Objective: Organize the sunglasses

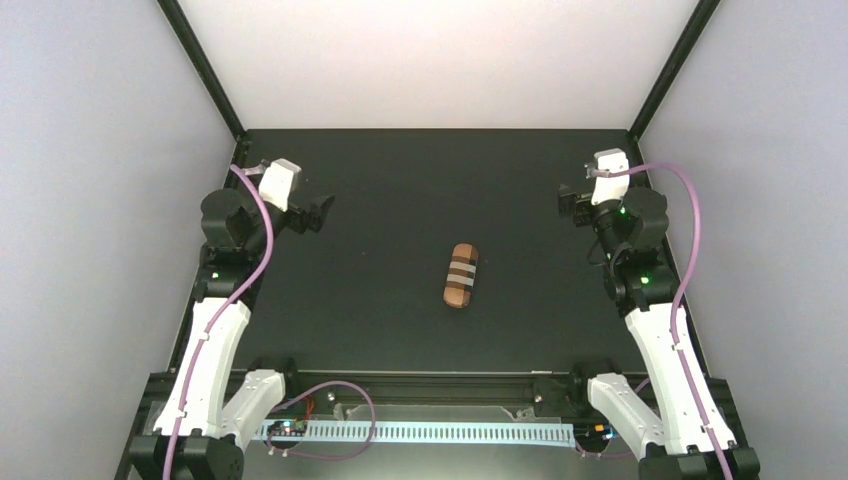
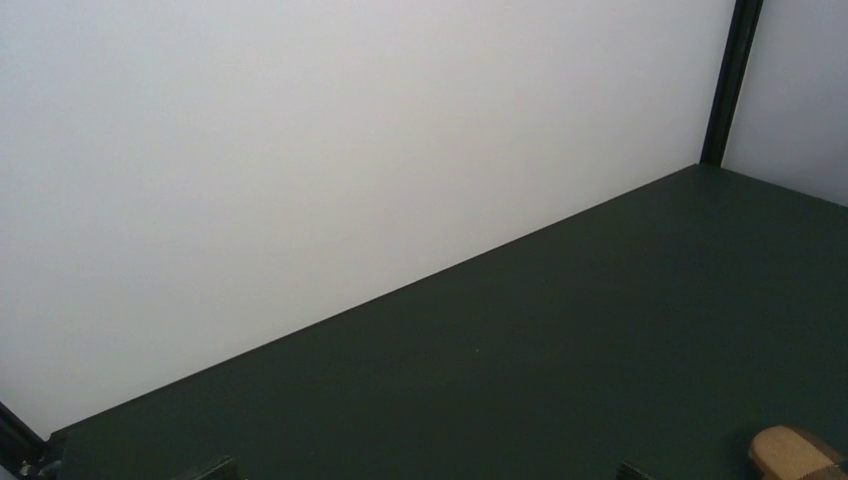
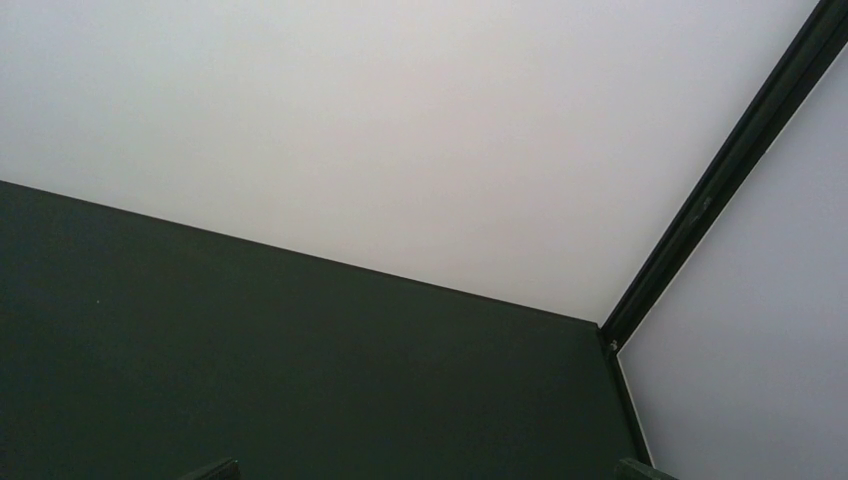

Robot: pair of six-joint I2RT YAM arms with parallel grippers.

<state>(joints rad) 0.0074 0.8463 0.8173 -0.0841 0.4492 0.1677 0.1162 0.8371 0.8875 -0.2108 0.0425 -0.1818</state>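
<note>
Striped case [image 1: 461,274] lies between left gripper [image 1: 319,212] and right gripper [image 1: 569,203] — both clear, jaws apart. Left wrist view and top external view catch it.

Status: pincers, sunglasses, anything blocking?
Left pincer open, empty. Right pincer open, empty. Sunglasses not in view; only striped brown case mid-table. No obstruction seen.

Left arm [image 1: 215,340] and right arm [image 1: 660,345]: white links, black joints, green lights [image 1: 645,279], purple cables [image 1: 268,240].
</note>
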